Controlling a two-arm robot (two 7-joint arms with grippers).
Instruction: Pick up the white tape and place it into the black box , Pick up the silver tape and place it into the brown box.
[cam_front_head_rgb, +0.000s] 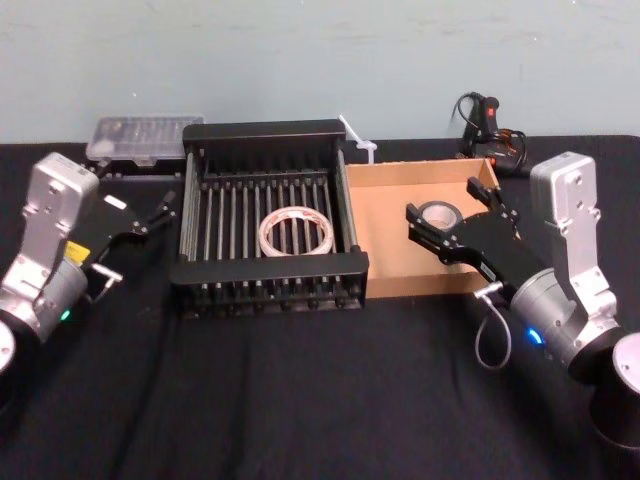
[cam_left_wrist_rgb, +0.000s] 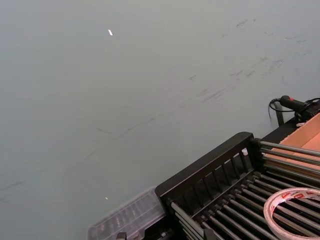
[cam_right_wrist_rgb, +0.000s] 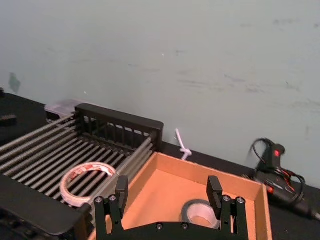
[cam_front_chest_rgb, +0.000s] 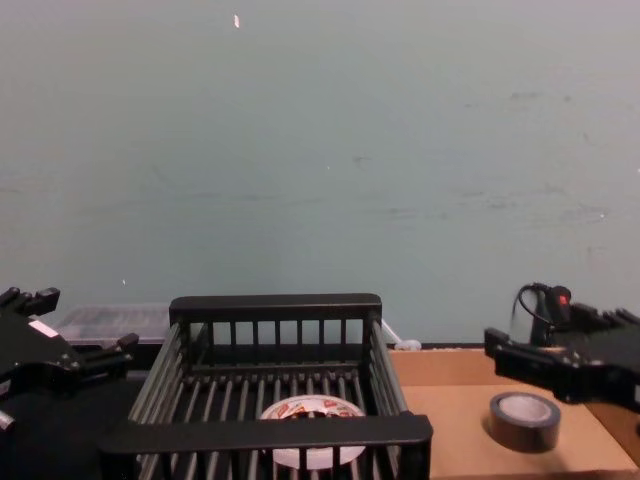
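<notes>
You have the white tape (cam_front_head_rgb: 296, 232) lying flat on the barred floor of the black box (cam_front_head_rgb: 268, 270), centre of the head view. Right of it, the silver tape (cam_front_head_rgb: 437, 213) sits flat in the brown box (cam_front_head_rgb: 385, 240), near its middle. Your right gripper (cam_right_wrist_rgb: 165, 195) hangs over that tray just this side of the roll, jaws wide apart, holding nothing. Your left gripper (cam_front_head_rgb: 152, 212) is at the crate's left side, fingers spread and empty. A clear plastic case (cam_front_head_rgb: 143, 139) lies in the upper left behind it.
</notes>
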